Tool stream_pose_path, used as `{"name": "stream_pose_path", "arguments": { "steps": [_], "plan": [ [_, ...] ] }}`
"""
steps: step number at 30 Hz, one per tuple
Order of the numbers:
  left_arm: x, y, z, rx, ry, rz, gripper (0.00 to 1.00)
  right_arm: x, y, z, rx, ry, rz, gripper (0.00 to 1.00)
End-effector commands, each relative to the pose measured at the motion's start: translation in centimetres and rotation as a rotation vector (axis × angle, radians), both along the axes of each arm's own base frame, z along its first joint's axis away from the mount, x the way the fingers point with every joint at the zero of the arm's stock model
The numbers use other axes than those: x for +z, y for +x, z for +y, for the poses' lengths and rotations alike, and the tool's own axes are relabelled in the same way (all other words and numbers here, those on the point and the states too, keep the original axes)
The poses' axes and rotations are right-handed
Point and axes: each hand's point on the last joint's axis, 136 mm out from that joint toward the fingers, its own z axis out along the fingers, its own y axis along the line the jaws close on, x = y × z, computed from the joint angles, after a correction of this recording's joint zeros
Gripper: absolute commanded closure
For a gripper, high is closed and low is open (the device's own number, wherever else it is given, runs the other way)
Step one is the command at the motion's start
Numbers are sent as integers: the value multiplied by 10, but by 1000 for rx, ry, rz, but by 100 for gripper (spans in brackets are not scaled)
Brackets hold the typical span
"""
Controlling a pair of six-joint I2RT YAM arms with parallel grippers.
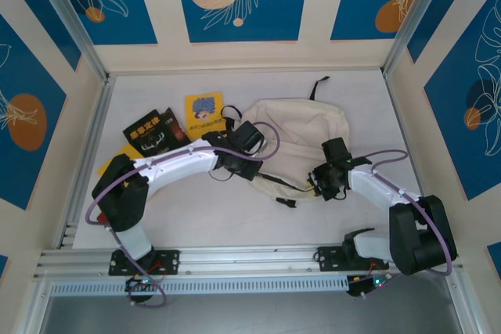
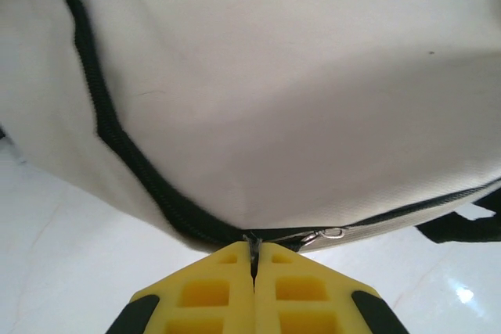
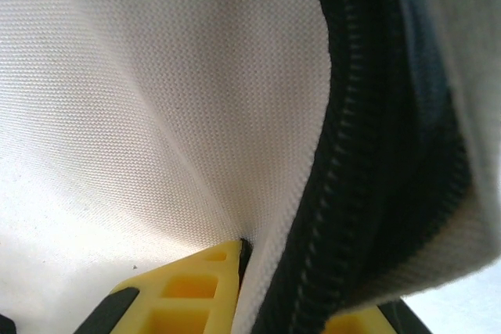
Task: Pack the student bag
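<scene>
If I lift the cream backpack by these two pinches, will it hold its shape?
Probably not: the backpack lies slumped, its cloth folding around the right fingers, so likely floppy. The left fingers pinch only the zipper tape, which may slide.

The student bag (image 1: 301, 134) lies centre frame on the table (image 1: 235, 220); a book (image 1: 204, 111) just left of it, second book (image 1: 156, 132) further left.

Student bag (image 1: 301, 127) cream, zipper trim (image 2: 117, 146) black; book (image 1: 204, 112) yellow
</scene>
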Motion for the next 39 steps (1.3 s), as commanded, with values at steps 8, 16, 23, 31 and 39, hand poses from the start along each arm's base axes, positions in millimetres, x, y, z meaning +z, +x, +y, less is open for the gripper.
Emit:
{"name": "stream_pose_path", "arguments": {
  "steps": [8,16,23,31,39],
  "plan": [
    [5,28,46,65,80,-61,100,-14,-14,-21,7,-128,75,86],
    [5,35,35,19,24,-51,100,-5,-11,-18,111,-136,47,69],
    [8,30,29,-11,-9,-34,100,53,8,1,382,-126,-157,38],
    [6,28,27,-3,-25,-24,100,121,21,48,688,87,-477,38],
    [9,29,26,26,-50,-31,100,119,27,78,835,116,-466,39]
  ]
}}
